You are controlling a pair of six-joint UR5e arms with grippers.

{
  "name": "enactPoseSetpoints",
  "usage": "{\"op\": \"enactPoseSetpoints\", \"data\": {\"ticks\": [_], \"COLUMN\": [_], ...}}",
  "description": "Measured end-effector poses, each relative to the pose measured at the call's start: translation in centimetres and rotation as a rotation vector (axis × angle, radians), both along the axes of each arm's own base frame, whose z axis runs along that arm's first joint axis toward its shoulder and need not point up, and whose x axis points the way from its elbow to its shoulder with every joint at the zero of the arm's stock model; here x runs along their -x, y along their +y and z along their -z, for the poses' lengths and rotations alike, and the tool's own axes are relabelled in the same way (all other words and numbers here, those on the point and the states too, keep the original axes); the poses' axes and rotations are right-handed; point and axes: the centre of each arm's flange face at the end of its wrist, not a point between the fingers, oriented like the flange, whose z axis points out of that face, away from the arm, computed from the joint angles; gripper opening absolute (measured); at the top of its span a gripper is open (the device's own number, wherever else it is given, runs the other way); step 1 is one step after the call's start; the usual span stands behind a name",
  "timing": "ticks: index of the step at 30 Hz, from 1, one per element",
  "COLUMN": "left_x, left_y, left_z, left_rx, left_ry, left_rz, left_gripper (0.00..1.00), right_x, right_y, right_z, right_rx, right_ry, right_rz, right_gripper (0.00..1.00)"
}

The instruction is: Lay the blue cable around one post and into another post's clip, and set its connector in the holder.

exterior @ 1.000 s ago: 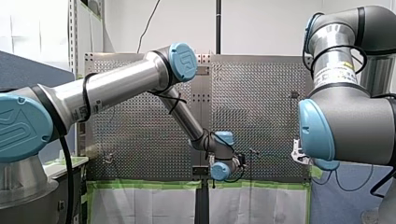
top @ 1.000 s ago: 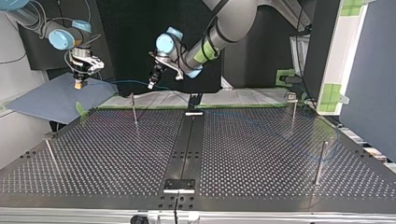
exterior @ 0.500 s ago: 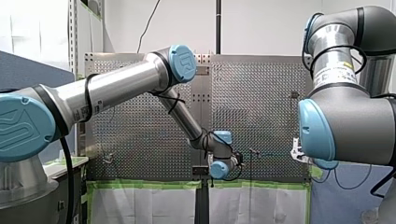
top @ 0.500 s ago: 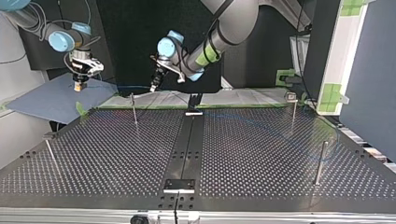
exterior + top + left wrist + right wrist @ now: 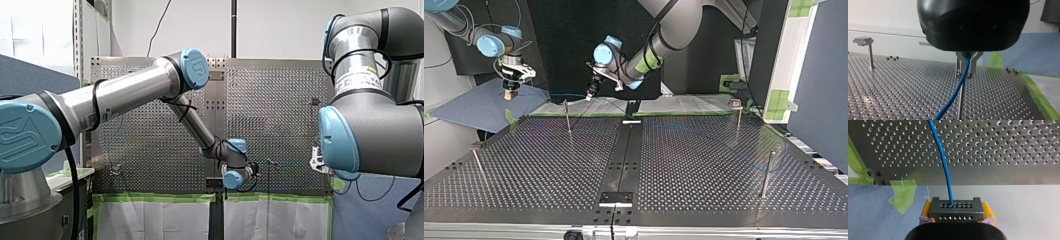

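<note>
Blue cable (image 5: 953, 97) being pinched by left claw (image 5: 965, 73) beside post (image 5: 961, 107). Connector (image 5: 956, 206) being clamped between yellow pads (image 5: 988, 211) of right claw (image 5: 956, 211), upper left of top view.

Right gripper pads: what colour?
Yellow pads, one on each side of the dark grey connector; clearest in the right wrist view.

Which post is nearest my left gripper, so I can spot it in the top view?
Follow the black centre strip to the far edge. Just left of it in the top view stands a thin post, under my left gripper. Unlike the far post at the right, it shows no blocky head.
</note>
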Motion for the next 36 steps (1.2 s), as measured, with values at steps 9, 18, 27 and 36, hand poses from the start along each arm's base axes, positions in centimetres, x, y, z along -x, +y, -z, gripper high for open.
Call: {"op": "enactPoseSetpoints", "data": {"ticks": [9,18,27,36], "left_x": [0.3,0.7,0.5,-1.0], "left_y": [-0.3,-0.6,-1.0,-0.5], "left_z": [0.0,0.1,2.7,4.4], "left_rx": [0.008,0.010,-0.015,-0.017], "left_ry": [0.009,0.018,0.058,0.083], "left_rz": [0.021,0.040,0.039,0.022], "left_gripper": [0.01,0.01,0.01,0.01], "right_x": [-0.6,-1.0,-1.6,-1.5], "right_y": [0.1,0.1,0.1,0.0], "right_z": [0.1,0.2,0.2,0.2], "right_rx": [-0.001,0.000,0.001,0.004], "right_ry": [0.008,0.010,0.010,0.009], "right_rz": [-0.012,-0.018,-0.026,-0.025], "right_gripper": [0.00,0.00,0.00,0.00]}}
